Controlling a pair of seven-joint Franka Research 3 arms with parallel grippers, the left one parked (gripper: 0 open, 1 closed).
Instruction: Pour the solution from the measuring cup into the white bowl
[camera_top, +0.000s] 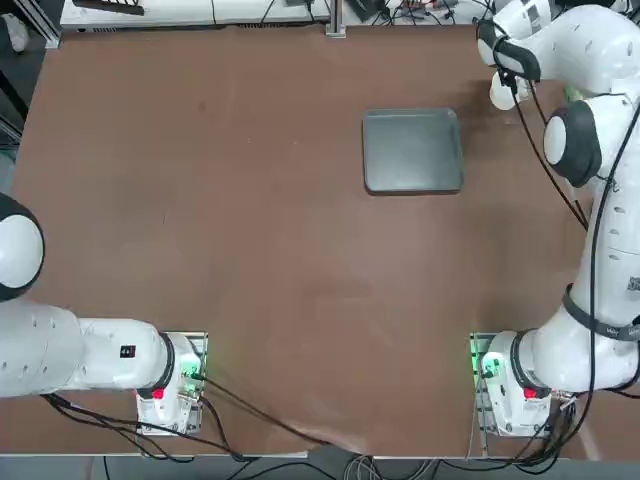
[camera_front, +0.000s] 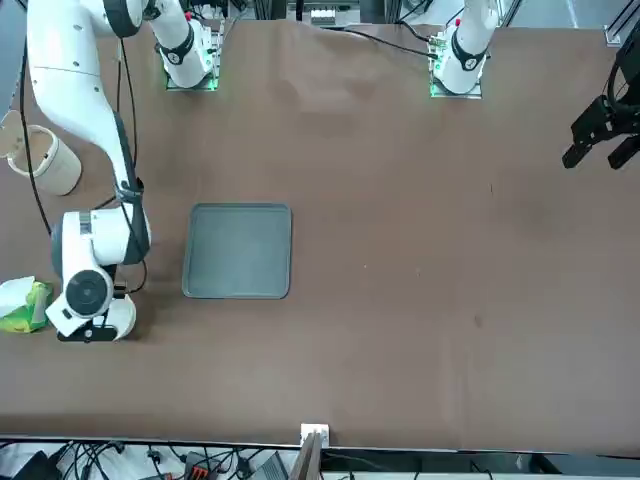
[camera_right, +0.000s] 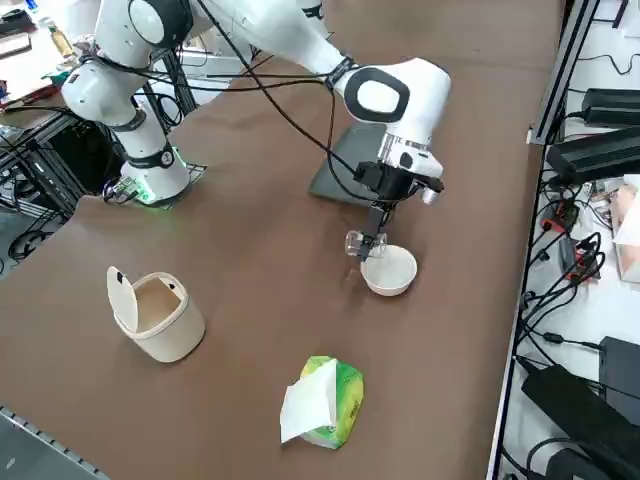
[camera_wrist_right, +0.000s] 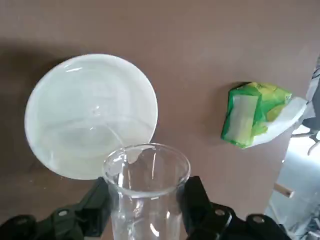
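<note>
My right gripper is shut on the measuring cup, a tiny clear cup held well above the table at the rim of the white bowl. In the right wrist view the black fingers clamp the measuring cup on both sides. Its mouth leans over the edge of the white bowl. A faint clear sheen lies in the bowl's bottom. The top and front views hide the cup behind the arm.
A grey tray lies just beyond the gripper; it is also the grey tray. A cream-white cup with a flip lid and a green-and-white packet stand on the near side. The table edge runs close to the bowl's right.
</note>
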